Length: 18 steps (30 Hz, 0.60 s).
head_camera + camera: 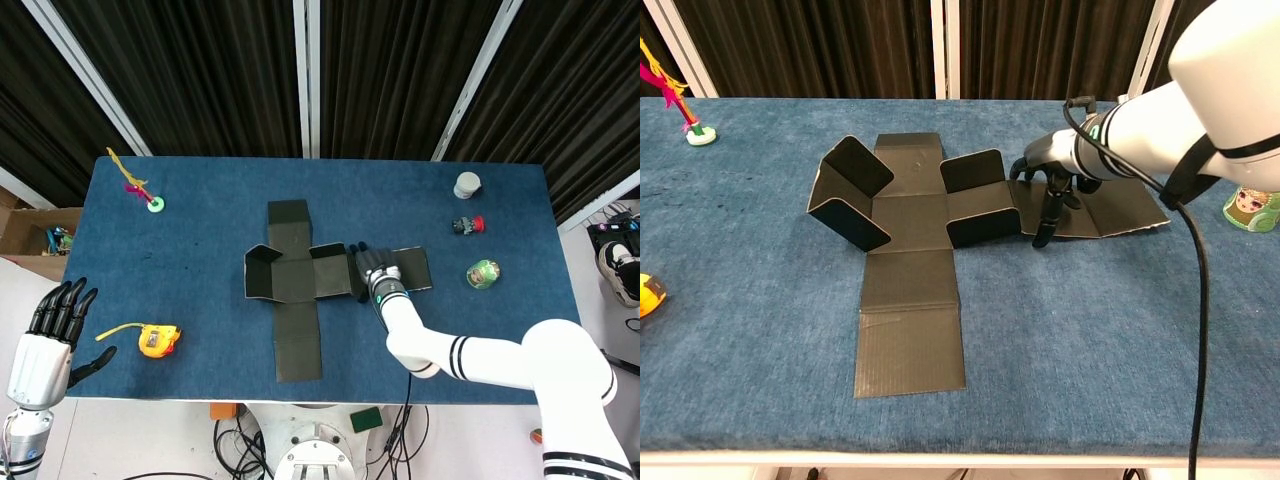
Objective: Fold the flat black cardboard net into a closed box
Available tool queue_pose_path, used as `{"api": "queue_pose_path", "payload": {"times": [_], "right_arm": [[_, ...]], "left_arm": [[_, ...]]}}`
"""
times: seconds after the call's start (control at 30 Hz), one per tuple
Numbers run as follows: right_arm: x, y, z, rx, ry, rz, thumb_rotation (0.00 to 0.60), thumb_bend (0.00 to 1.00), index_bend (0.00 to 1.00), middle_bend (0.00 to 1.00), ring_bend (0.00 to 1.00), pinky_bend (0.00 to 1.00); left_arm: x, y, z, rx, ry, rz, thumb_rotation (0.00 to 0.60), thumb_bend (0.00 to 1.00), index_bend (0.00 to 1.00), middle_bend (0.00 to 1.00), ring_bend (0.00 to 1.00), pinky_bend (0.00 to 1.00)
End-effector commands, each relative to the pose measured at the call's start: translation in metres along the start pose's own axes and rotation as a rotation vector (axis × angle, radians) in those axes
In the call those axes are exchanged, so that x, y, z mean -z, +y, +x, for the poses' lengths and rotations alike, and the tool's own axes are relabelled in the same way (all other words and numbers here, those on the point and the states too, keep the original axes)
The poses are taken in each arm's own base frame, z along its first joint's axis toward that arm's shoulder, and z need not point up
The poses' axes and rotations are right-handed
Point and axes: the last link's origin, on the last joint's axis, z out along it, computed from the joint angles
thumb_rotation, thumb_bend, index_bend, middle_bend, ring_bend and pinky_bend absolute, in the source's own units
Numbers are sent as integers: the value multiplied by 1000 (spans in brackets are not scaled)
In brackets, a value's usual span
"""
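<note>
The black cardboard net (pixel 298 328) lies mid-table as a cross, its left flaps (pixel 848 190) folded upright and two small flaps (pixel 978 198) standing beside the centre panel. A long strip (pixel 1115 205) runs flat to the right. My right hand (pixel 372 272) sits over the inner part of that strip, just right of the raised flaps, fingers apart and pointing down; in the chest view the right hand (pixel 1048 188) has one fingertip (pixel 1041 238) touching the strip's front edge and holds nothing. My left hand (pixel 55 325) hangs open off the table's front left corner.
A yellow tape measure (pixel 158 341) lies near the front left. A pink-and-yellow toy on a green base (pixel 150 200) stands at the back left. To the right are a white cup (pixel 467 185), a small red-and-black object (pixel 467 225) and a green figurine (pixel 1250 205).
</note>
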Motion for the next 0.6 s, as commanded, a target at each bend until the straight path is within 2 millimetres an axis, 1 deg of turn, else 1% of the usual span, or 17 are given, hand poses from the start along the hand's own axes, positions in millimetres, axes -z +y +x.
{"api": "queue_pose_path", "payload": {"times": [0.03, 0.1, 0.23, 0.37, 0.47, 0.6], "right_arm": [[-2, -3, -1, 11, 5, -4, 600, 152, 3, 79, 715, 1000], [-2, -3, -2, 26, 11, -10, 600, 160, 40, 94, 716, 1000], [-3, -2, -1, 65, 30, -33, 600, 193, 192, 148, 720, 1000], [-2, -1, 0, 93, 55, -43, 600, 278, 331, 205, 730, 1000], [2, -2, 2, 81, 70, -24, 600, 308, 373, 233, 738, 1000], [8, 2, 4, 59, 93, 7, 600, 318, 385, 255, 738, 1000]], "left_arm": [[0, 0, 0, 1, -1, 2, 600, 0, 37, 0, 8, 135], [2, -1, 0, 1, -1, 5, 600, 0, 37, 0, 8, 135], [2, -2, 0, 4, -1, 6, 600, 0, 37, 0, 7, 135], [1, -3, -1, 8, -4, 8, 600, 0, 36, 0, 7, 135], [-2, -3, -4, 14, -20, 6, 600, 0, 37, 0, 7, 135], [-13, -4, -14, 62, -80, 2, 600, 0, 37, 0, 9, 136]]}}
